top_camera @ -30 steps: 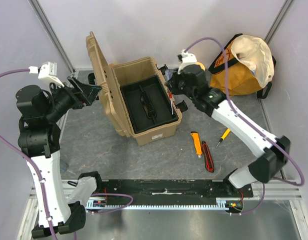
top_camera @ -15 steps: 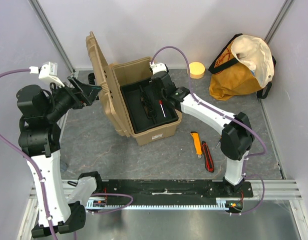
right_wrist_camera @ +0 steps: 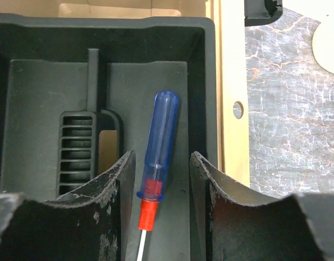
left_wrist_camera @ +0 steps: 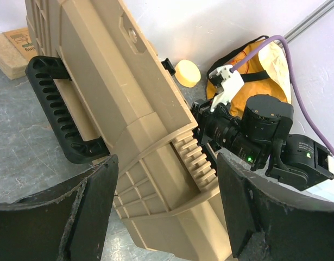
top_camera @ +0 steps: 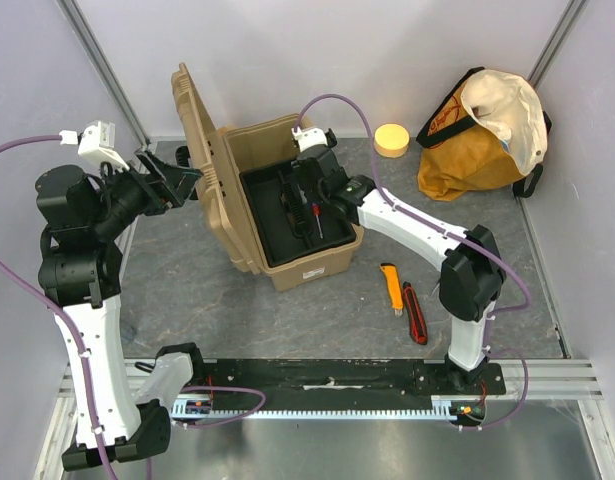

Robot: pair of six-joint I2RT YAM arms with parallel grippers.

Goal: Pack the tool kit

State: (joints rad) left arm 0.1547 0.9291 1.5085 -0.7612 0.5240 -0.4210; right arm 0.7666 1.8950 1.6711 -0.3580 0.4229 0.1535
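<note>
Right gripper (right_wrist_camera: pixel 162 209) hangs over the black tray (right_wrist_camera: pixel 47 87) inside the tool kit (top_camera: pixel 309 266) with its jaws part-way apart, and the blue-handled screwdriver (right_wrist_camera: pixel 160 138) lies lengthwise between them on the tray floor. It looks let go, though from the wrist view I cannot be sure the left pad is clear of the red collar. A second ago this arm was higher up over the tool kit's right side with its jaws nearly closed. Since then it has come down over the tray and opened, so one tool appears to be packed. Left gripper (top_camera: pixel 173 180) has not shifted: its jaws are spread wide against the outer face of the raised lid (top_camera: pixel 194 130), gripping nothing that I can see. The tool kit stands open at mid-table. Two utility knives, one orange (top_camera: pixel 390 288) and one red and black (top_camera: pixel 414 312), lie in front of it to the right and are not yet packed. A yellow disc (top_camera: pixel 391 139) sits behind its right corner, and the orange-yellow cloth bag (top_camera: pixel 482 135) is farther right of that. The table (top_camera: pixel 187 290) is covered in mottled grey, stone-patterned sheet and enclosed by pale walls on metal posts.
</note>
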